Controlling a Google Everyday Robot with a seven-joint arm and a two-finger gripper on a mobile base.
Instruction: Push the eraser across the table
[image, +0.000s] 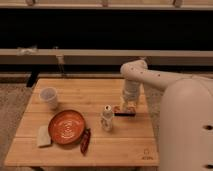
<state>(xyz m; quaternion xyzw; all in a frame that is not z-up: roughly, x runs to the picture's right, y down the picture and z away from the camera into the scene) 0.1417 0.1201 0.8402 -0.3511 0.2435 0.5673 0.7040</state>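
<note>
Gripper (127, 106) is down low over the table (95, 87), on the right-hand part of the top, w/ the arm coming in from the big white body at the view's right. Can't tell if it's spread or closed, as the tip merges w/ what's under it. Eraser (125, 113) lies flat right at the gripper tip, just below it in view, long side running left-right. Touching or v. nearly, can't say which. Small white bottle (106, 119) stands upright just left of gripper + eraser, close to eraser but apart. Orange plate (66, 127) is further left & nearer the front edge than gripper. Dark red elongated obj (85, 141) lies by plate's right rim, front-left of gripper. Pale beige block (43, 136) is past plate's left side, well apart from gripper. Translucent cup (48, 97) is far left of gripper, upright, approx level w/ it. Logo mark (146, 155) is at front-right corner, toward the front from gripper
</note>
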